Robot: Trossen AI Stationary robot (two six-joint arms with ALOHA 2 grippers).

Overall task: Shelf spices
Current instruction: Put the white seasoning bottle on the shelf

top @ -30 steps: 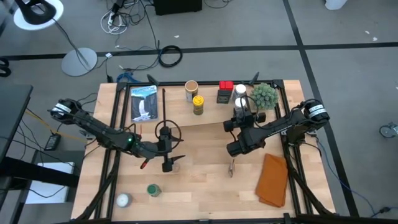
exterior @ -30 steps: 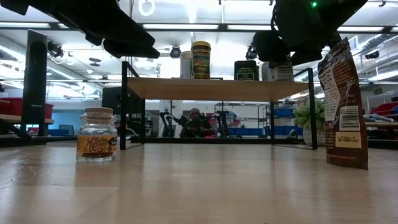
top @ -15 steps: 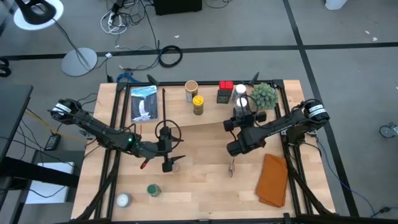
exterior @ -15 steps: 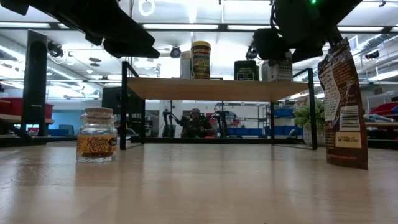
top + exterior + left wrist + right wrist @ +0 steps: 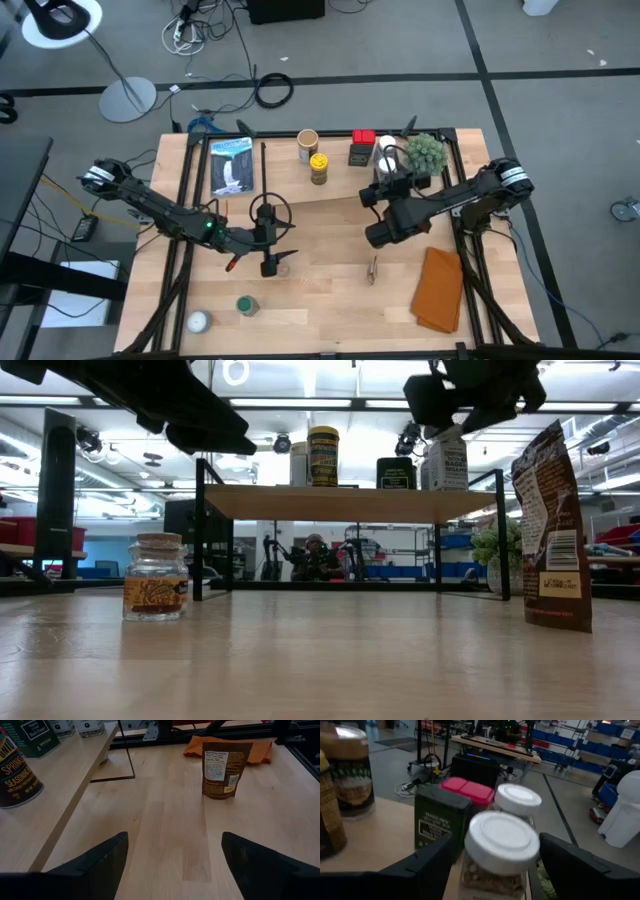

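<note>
The shelf (image 5: 340, 188) stands at the table's far side, its plank (image 5: 340, 503) on thin black legs. On it stand a tan-lidded jar (image 5: 308, 143), a yellow-lidded tin (image 5: 318, 166), a dark green tin (image 5: 440, 822) with red lids behind it, and two white-lidded jars. My right gripper (image 5: 495, 840) is open above the nearer white-lidded jar (image 5: 497, 850), one finger on each side and clear of it; the jar's base rests on the plank (image 5: 447, 460). My left gripper (image 5: 172, 850) hovers open over mid-table, above a cork-lidded jar (image 5: 155, 575).
A brown pouch (image 5: 222, 770) stands upright on the table right of centre. An orange-brown cloth (image 5: 438, 290) lies near the right edge, and a green plant (image 5: 425, 152) is at the shelf's right end. A green-lidded jar (image 5: 246, 305) and a white one (image 5: 198, 321) sit near the front left.
My right gripper has risen off the white-lidded jar, which stays standing on the shelf plank; before, the gripper covered the jar's top. The left arm has kept still.
</note>
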